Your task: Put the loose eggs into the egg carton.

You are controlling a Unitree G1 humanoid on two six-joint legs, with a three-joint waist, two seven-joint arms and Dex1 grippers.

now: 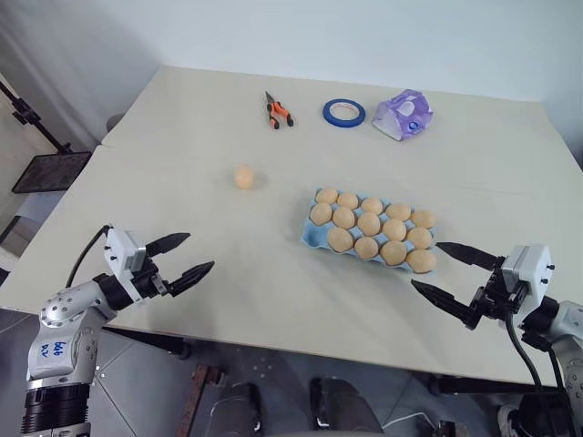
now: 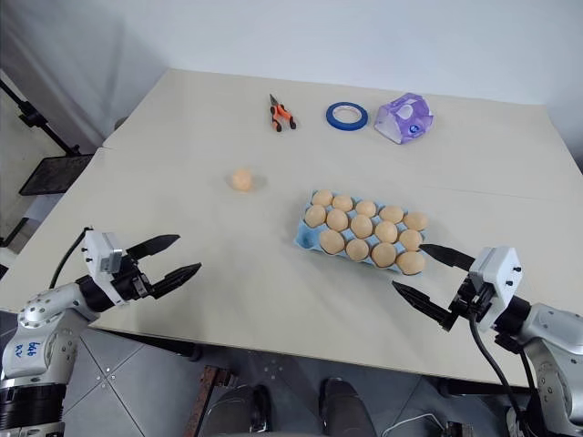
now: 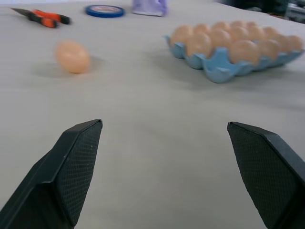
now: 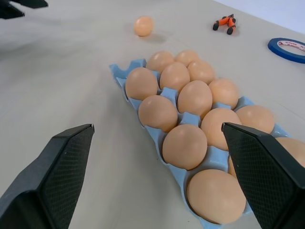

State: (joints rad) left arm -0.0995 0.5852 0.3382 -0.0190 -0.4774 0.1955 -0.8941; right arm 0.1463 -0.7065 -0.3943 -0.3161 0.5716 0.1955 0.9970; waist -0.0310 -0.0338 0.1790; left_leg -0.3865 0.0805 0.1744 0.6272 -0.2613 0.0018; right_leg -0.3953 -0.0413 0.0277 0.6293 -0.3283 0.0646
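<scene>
One loose egg (image 1: pixel 243 177), pale tan-orange, lies by itself on the beige table, left of the centre. The light blue egg carton (image 1: pixel 311 236) sits right of the centre and holds several eggs; the cup at its near left corner is bare. My left gripper (image 1: pixel 199 252) hovers open and empty near the table's front left edge, well short of the loose egg (image 3: pixel 72 56). Open and empty too, my right gripper (image 1: pixel 426 265) stands just off the carton's near right end (image 4: pixel 119 71).
At the back of the table lie orange-handled pliers (image 1: pixel 277 113), a blue tape ring (image 1: pixel 343 113) and a purple-and-white packet (image 1: pixel 403 116). A black stand (image 1: pixel 50 168) is off the table's left side. The front table edge runs just below both grippers.
</scene>
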